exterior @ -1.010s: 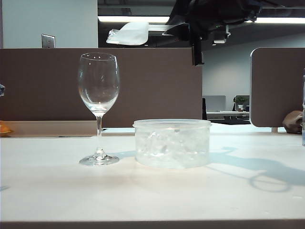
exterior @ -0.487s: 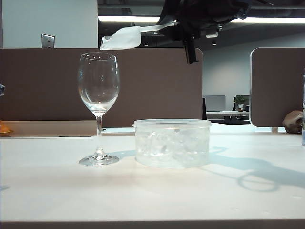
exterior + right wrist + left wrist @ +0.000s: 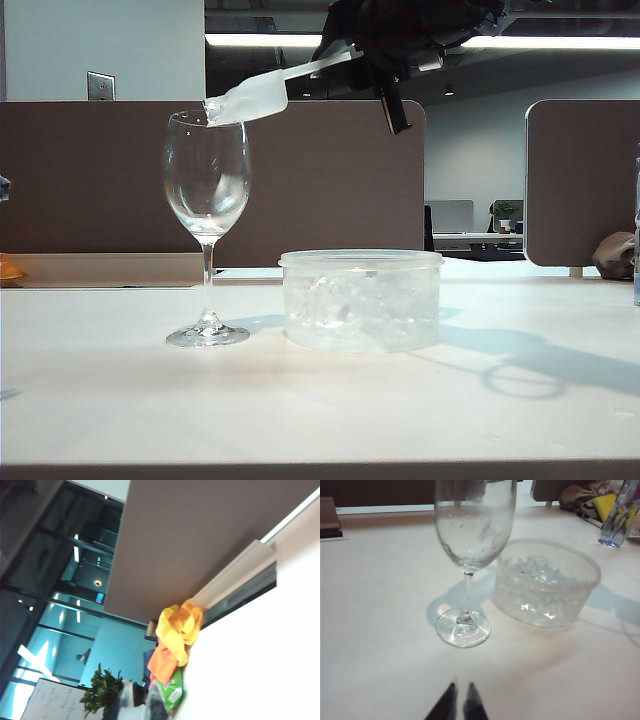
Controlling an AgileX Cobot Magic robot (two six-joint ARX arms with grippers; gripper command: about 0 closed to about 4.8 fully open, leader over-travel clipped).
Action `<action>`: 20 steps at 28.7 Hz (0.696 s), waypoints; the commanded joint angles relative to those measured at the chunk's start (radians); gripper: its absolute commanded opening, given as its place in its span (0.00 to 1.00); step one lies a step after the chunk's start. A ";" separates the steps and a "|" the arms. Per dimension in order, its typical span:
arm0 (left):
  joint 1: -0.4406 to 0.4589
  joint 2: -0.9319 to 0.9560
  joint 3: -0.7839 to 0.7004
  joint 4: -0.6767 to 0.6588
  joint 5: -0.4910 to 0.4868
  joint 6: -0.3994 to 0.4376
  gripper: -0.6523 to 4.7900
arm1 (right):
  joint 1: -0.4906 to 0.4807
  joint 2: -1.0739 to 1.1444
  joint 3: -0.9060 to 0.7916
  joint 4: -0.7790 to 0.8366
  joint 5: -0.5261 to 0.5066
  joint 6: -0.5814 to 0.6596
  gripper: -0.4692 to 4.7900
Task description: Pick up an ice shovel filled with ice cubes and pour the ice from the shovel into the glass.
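Note:
The glass (image 3: pixel 207 190) stands upright at the left of the table, and a blurred piece of ice is dropping into its bowl (image 3: pixel 472 525). High above the table, my right gripper (image 3: pixel 365 50) is shut on the thin handle of the ice shovel (image 3: pixel 248 98). The shovel tilts down to the left, its front edge at the glass rim. I cannot make out ice cubes inside the translucent shovel. Ice cubes (image 3: pixel 540 570) fill the round tub. In the right wrist view the gripper (image 3: pixel 145 702) shows a whitish strip between its fingers. My left gripper (image 3: pixel 461 700) hovers low in front of the glass foot, shut and holding nothing.
A squat translucent tub (image 3: pixel 362 300) stands just right of the glass. Brown partition boards (image 3: pixel 330 180) run along the table's far edge. A clear bottle (image 3: pixel 620 515) is at the far right, and a yellow cloth (image 3: pixel 177 630) lies at the table's edge.
My right gripper has moved left with the ice shovel and rolled it. The shovel's front has dropped from above the glass to its rim. The left gripper has not moved.

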 commanded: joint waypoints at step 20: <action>0.001 0.001 0.002 0.012 0.003 0.001 0.17 | 0.002 -0.005 0.034 -0.006 0.003 -0.187 0.09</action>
